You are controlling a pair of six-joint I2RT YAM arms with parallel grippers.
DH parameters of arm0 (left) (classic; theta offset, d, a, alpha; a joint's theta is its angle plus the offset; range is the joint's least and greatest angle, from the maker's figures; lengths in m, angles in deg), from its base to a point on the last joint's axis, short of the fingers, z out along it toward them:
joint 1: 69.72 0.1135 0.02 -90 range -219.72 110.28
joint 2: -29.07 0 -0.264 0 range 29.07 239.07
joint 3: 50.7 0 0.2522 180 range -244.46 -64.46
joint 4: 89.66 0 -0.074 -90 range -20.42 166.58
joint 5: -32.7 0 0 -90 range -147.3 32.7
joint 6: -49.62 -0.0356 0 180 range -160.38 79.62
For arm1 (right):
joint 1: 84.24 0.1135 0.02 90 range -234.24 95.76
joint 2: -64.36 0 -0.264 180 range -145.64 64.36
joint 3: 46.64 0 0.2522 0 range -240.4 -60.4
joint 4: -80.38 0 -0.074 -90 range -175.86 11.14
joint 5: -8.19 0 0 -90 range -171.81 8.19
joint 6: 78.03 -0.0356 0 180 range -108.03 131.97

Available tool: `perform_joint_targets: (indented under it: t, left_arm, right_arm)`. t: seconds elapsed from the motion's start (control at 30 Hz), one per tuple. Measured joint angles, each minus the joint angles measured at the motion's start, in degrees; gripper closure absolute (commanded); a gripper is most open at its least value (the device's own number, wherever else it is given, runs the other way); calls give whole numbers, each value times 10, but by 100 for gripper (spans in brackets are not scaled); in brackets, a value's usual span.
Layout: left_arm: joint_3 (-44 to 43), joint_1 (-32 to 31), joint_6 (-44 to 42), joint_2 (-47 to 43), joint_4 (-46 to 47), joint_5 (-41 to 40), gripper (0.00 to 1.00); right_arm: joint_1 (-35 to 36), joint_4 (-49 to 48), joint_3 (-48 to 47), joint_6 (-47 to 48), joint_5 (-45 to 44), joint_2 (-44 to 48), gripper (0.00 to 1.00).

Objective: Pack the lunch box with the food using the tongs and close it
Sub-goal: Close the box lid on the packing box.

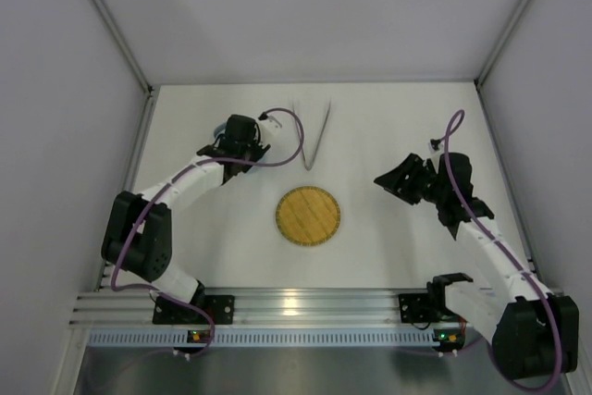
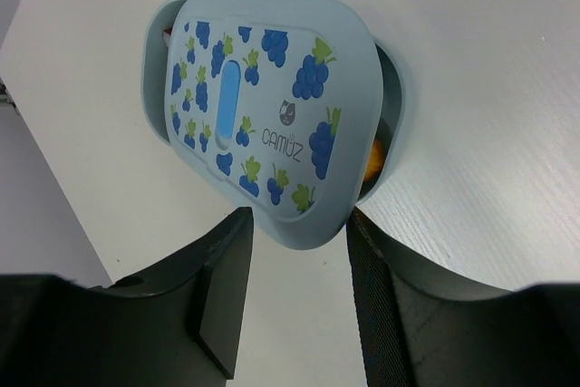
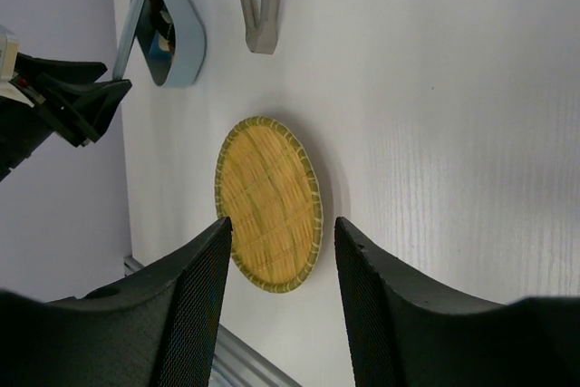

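The light-blue lunch box (image 2: 395, 97) sits at the back left of the table, mostly hidden under my left arm in the top view (image 1: 219, 125). Its blueberry-printed lid (image 2: 263, 106) lies askew and tilted up on it, leaving one side uncovered. An orange piece of food (image 2: 376, 159) shows inside at that gap. My left gripper (image 2: 297, 219) is open, with the lid's near edge between its fingertips. The silver tongs (image 1: 314, 141) lie on the table to the right of the box. My right gripper (image 3: 283, 224) hangs open and empty at mid right (image 1: 396, 179).
A round yellow woven plate (image 1: 308, 216) lies bare in the middle of the table, also in the right wrist view (image 3: 267, 201). White walls close in the table on three sides. An aluminium rail (image 1: 305, 302) runs along the near edge.
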Motion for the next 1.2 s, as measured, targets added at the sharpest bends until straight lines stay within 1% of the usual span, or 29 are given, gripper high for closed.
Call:
perform_joint_targets:
  t: [0.23, 0.53, 1.2]
  left_arm:
    - [-20, 0, 15, 3, -33, 0, 48]
    - [-48, 0, 34, 33, -73, 0, 48]
    - [-77, 0, 63, 82, -104, -5, 49]
  right_arm:
    - [0, 4, 7, 0, 0, 1, 51]
    - [0, 6, 7, 5, 0, 2, 51]
    - [0, 8, 8, 10, 2, 2, 51]
